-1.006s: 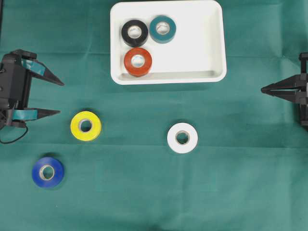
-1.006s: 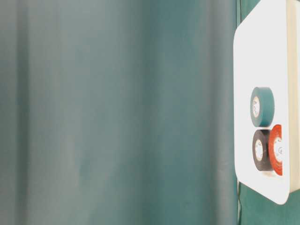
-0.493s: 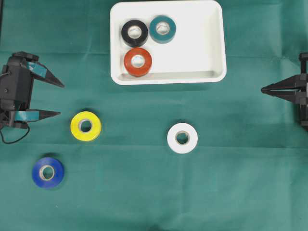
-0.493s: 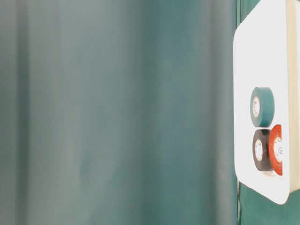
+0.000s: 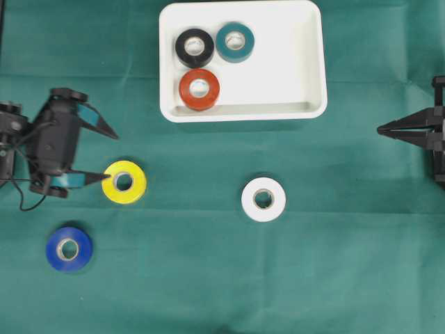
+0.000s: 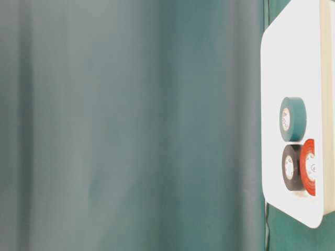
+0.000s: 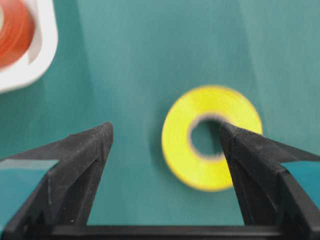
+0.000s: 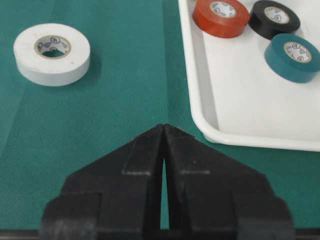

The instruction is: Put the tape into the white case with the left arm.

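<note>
1. Since a second ago the left gripper (image 5: 110,154) has come forward from the left edge of the overhead view toward the yellow tape roll (image 5: 124,182); every roll and the right gripper (image 5: 381,130) lie where they did.
2. The left gripper's jaws stand wide apart and hold nothing. In the overhead view one teal-banded fingertip (image 5: 106,178) overlaps the yellow roll's left edge; whether it touches cannot be told. The other finger is off above it.
3. In the left wrist view the yellow tape roll (image 7: 211,137) is blurred, with the right-hand finger crossing the hole's edge.
4. The yellow roll lies flat, hole facing up, so it has no long axis along the cloth.
5. The blue tape roll (image 5: 69,249) lies flat below and left of the yellow one; the white tape roll (image 5: 263,200) lies flat well to the right.
6. The right gripper's jaws are pressed together, empty, at the right edge.
7. The white case (image 5: 306,56) sits at the far side, long axis across the overhead view, holding the black tape roll (image 5: 195,47), teal tape roll (image 5: 235,42) and red tape roll (image 5: 199,89) flat in its left part.
8. The green cloth (image 5: 208,278) covers the whole surface, with faint creases.
</note>
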Controlling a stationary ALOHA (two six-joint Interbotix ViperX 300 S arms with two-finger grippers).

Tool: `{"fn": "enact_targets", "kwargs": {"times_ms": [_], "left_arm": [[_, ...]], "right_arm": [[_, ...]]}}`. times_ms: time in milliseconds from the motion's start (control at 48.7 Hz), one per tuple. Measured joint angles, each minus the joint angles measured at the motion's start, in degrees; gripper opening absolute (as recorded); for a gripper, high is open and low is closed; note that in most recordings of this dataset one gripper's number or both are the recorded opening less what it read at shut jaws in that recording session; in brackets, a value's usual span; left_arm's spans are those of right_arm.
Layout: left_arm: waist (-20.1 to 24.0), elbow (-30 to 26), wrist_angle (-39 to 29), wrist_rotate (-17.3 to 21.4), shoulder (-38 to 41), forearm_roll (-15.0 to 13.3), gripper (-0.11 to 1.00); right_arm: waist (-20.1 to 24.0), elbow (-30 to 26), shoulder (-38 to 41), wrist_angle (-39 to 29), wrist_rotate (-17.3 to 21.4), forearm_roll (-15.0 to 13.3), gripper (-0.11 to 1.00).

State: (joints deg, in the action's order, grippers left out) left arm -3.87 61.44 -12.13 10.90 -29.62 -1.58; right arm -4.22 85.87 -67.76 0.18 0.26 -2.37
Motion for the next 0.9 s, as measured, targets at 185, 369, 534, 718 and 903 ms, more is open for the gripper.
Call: {"fn": "enact_targets", "kwargs": {"times_ms": [185,369,534,718,903], "left_arm": [[-1.9,-5.4,1.0,0.0,7.8,0.1,0.86],[-2.9,-10.9,1.1,0.0,14.9,0.0,0.86],[-4.2,-15.8,1.3,0.0,21.1,0.0,0.86],[-5.6,-21.5,1.4,0.0,27.2,0.1,0.86],[-6.2,-26.1,1.5,0.0,32.2,0.0,0.86]], "right_arm": [[0.1,0.0,0.0,0.0,0.0,0.0,-0.09],[0.0,0.1,0.0,0.0,0.0,0.0,-0.09],[0.0,0.1,0.0,0.0,0.0,0.0,-0.09],[0.0,0.0,0.0,0.0,0.0,0.0,-0.09],[0.0,0.0,0.0,0.0,-0.1,0.0,-0.09]]}}
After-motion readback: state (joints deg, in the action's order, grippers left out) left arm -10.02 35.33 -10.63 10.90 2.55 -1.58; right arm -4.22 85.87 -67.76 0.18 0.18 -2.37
